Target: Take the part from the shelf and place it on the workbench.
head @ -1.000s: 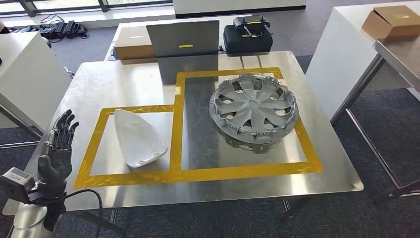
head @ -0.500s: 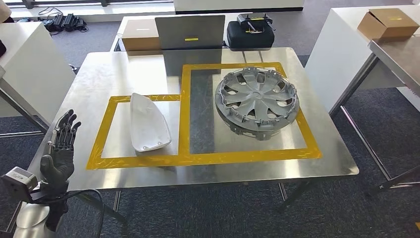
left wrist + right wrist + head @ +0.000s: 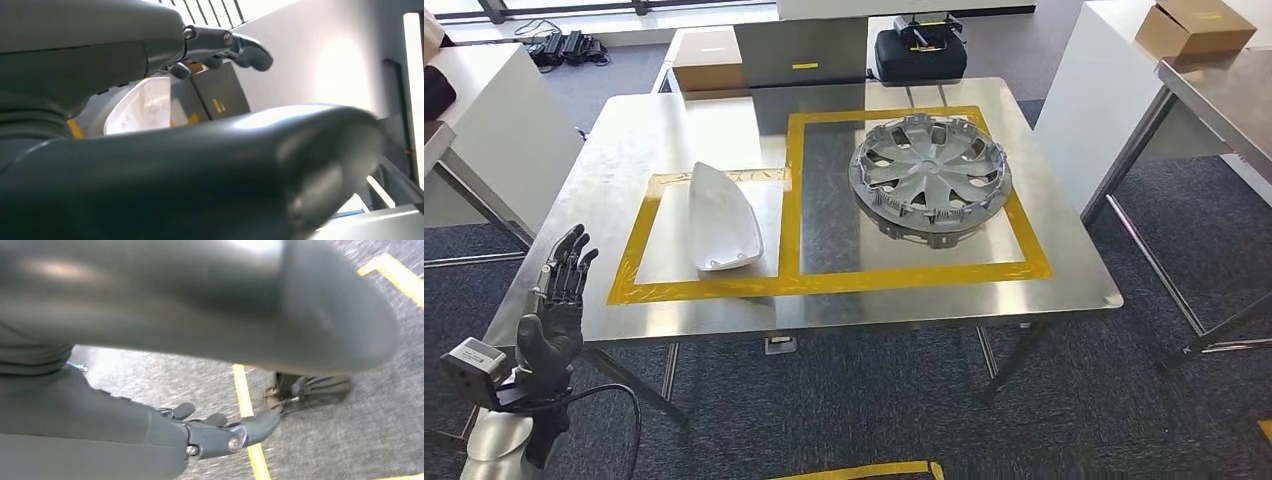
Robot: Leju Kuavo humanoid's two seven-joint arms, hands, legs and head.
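A white curved shell part (image 3: 722, 217) lies on the steel workbench (image 3: 664, 130) inside the smaller, left yellow-taped frame. In the larger right frame a grey wheel cover (image 3: 930, 178) rests. My left hand (image 3: 559, 300) is raised off the bench's near left corner, fingers spread and pointing up, holding nothing. Its wrist view looks past the fingers (image 3: 245, 50) at the white part (image 3: 142, 105). My right hand (image 3: 215, 432) hangs over grey carpet with its fingers apart and nothing in it.
Behind the bench stand a cardboard box (image 3: 707, 58), a grey panel (image 3: 799, 52) and a black case (image 3: 919, 52). White cabinets flank it left (image 3: 494, 130) and right (image 3: 1084, 90). A second steel table (image 3: 1224, 100) stands right. Yellow floor tape (image 3: 247, 405) runs below.
The whole picture has shifted: the camera has drawn back, so the bench looks farther and more floor shows in front. The parts on the bench lie as before; my left hand stays raised.
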